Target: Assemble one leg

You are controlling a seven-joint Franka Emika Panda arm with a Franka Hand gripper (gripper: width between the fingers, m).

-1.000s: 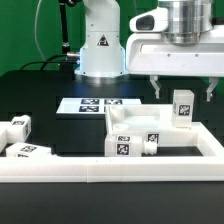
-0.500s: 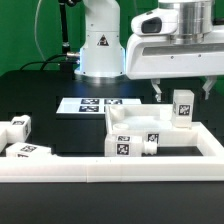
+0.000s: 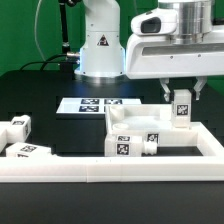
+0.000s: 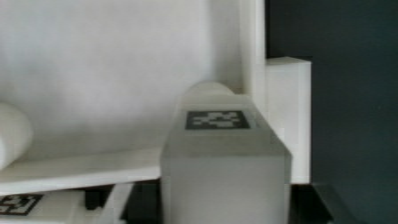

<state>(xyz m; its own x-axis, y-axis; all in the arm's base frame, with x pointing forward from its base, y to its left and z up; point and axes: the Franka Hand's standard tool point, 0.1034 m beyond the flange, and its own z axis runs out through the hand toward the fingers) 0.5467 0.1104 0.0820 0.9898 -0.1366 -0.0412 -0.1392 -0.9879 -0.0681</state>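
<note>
Exterior view: the wide square panel (image 3: 150, 128) lies inside the border rail (image 3: 120, 160); a leg (image 3: 182, 108) stands upright at its near right corner. The gripper (image 3: 182, 92) straddles it, jaws closed on it, seemingly clamped. Next, I'd guess: twist.

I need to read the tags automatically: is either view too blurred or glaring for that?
Exterior view: evenly lit and fairly sharp, and the marker board tags read clearly against the black table. Wrist view: the leg fills the lower middle of the frame, soft and out of focus, its tag smeared; the white panel behind looks washed out.
</note>
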